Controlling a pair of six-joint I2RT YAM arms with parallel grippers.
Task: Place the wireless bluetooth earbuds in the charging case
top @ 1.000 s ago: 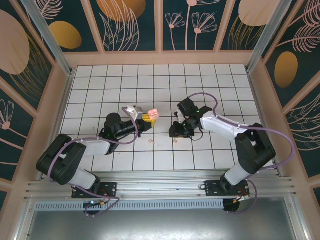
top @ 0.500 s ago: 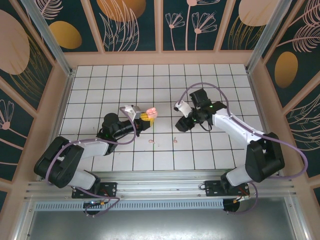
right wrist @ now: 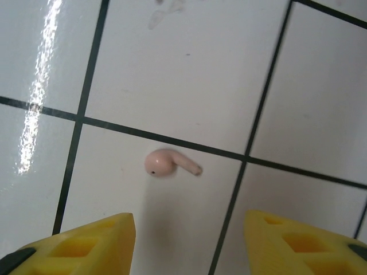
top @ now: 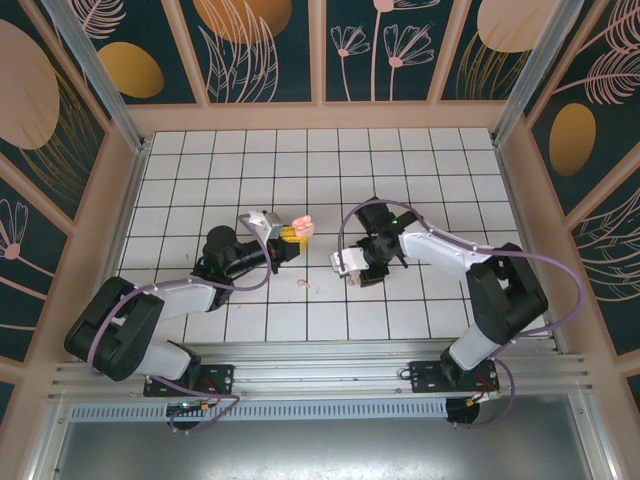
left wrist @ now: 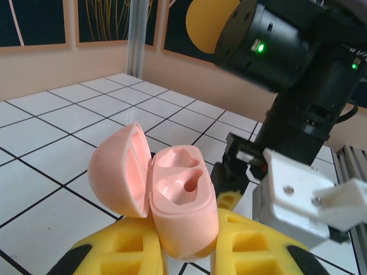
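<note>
Left hand clamps the charging case near the desk's middle, lid open, both sockets empty. Right hand, partly open and empty, hovers over a pink earbud on the desk. This looks like the pickup step. Next: lower straddling it, then pinch gently.

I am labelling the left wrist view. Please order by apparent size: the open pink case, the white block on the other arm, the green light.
1. charging case, slightly ahead.
2. white block, nearly alike, so unsure.
3. green light, clearly smallest.
</note>
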